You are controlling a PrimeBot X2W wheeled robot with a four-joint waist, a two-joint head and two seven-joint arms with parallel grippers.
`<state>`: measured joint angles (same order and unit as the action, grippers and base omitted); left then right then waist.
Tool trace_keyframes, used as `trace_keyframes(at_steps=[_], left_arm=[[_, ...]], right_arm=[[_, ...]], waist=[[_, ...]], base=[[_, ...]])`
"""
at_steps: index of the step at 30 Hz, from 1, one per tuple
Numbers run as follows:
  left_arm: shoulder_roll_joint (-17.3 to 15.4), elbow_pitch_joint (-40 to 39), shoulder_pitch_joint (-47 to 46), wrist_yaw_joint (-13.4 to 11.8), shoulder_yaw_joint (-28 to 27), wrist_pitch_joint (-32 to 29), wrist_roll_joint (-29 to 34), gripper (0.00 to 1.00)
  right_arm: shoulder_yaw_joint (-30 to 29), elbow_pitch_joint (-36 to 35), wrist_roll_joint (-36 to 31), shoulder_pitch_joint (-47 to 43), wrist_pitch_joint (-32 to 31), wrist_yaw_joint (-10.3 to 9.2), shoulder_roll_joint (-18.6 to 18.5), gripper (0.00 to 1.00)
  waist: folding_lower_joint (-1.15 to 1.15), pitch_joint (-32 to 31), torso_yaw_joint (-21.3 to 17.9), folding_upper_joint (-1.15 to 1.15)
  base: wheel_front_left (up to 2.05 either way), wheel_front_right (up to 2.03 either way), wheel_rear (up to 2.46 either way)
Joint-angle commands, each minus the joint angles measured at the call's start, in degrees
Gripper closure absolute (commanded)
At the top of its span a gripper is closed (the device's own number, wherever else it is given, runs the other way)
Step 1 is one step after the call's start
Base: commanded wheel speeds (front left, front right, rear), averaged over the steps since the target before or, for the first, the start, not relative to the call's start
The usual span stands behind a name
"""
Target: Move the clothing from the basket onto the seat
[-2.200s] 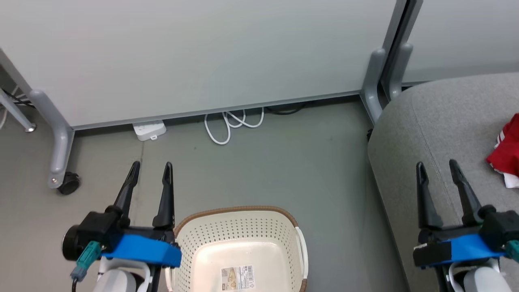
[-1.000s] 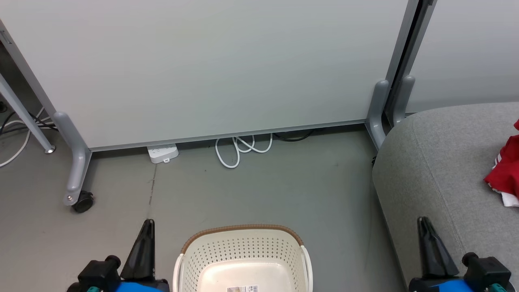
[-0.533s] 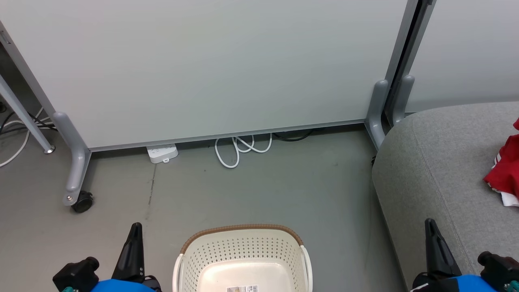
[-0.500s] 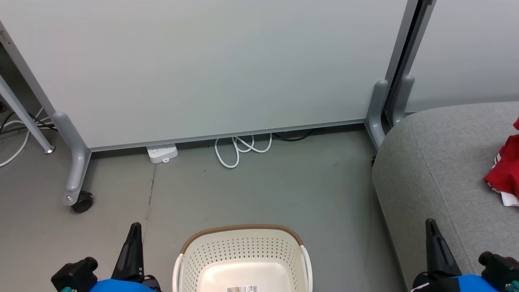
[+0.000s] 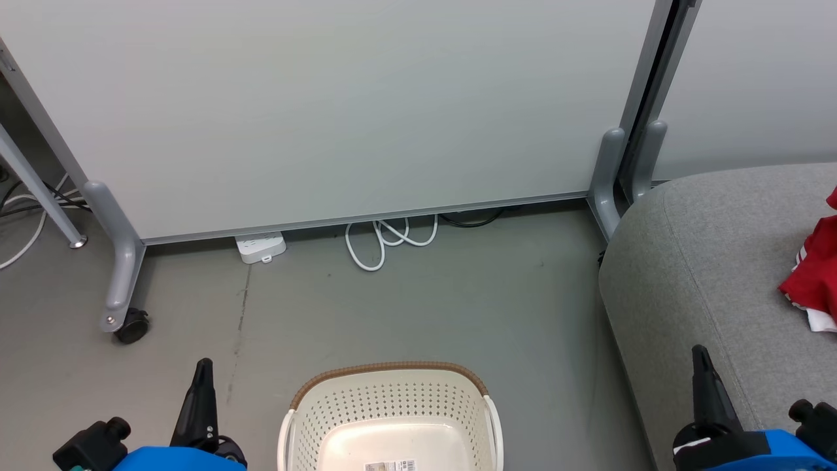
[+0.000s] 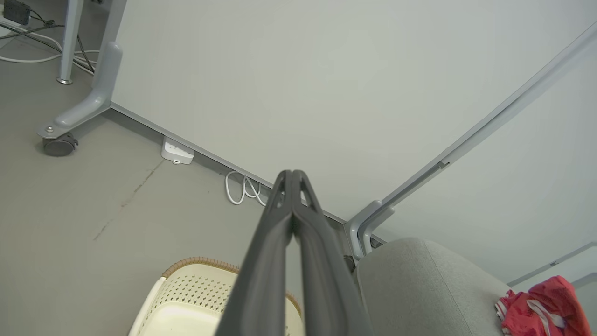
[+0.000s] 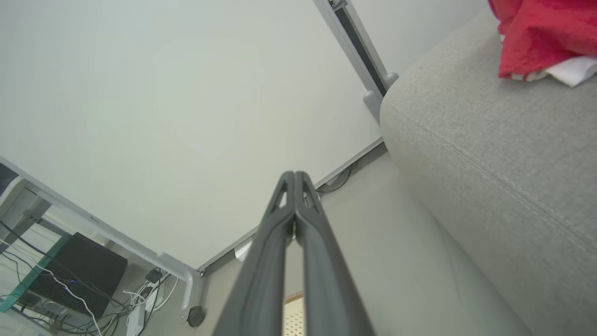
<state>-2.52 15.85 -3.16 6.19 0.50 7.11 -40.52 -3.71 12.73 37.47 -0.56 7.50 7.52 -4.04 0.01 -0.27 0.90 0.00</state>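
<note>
Red fabric, the clothing point(image 5: 813, 278), lies bunched on the grey seat point(image 5: 686, 261), well apart from the basket point(image 5: 389, 367) on the floor. The part of the basket's bottom that shows carries a label and no garment. Both sets of jaws are pressed together and empty: the left jaws low beside the basket, the right jaws by the seat's edge.

even, bright light, soft shadows; sharp focus; wrist views bend at edges.
</note>
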Motion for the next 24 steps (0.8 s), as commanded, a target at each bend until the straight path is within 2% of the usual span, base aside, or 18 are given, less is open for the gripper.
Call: trace_keyframes(at_steps=[1,24], left_arm=[[-0.3,-1.0,-1.7,0.2,-0.5,-0.4,-1.9,1.00],[-0.3,-1.2,-2.5,0.6,-2.7,-4.8,-18.3,1.00]], right_arm=[[-0.3,-0.5,2.0,1.7,-0.5,-0.01,0.0,1.00],[-1.2,0.1,19.4,3.6,-5.0,-0.02,0.4,1.00]], waist=[[0.00,0.0,0.0,0.00],[0.00,0.1,-0.2,0.00]], base=[[0.00,0.00,0.00],[0.00,0.00,0.00]])
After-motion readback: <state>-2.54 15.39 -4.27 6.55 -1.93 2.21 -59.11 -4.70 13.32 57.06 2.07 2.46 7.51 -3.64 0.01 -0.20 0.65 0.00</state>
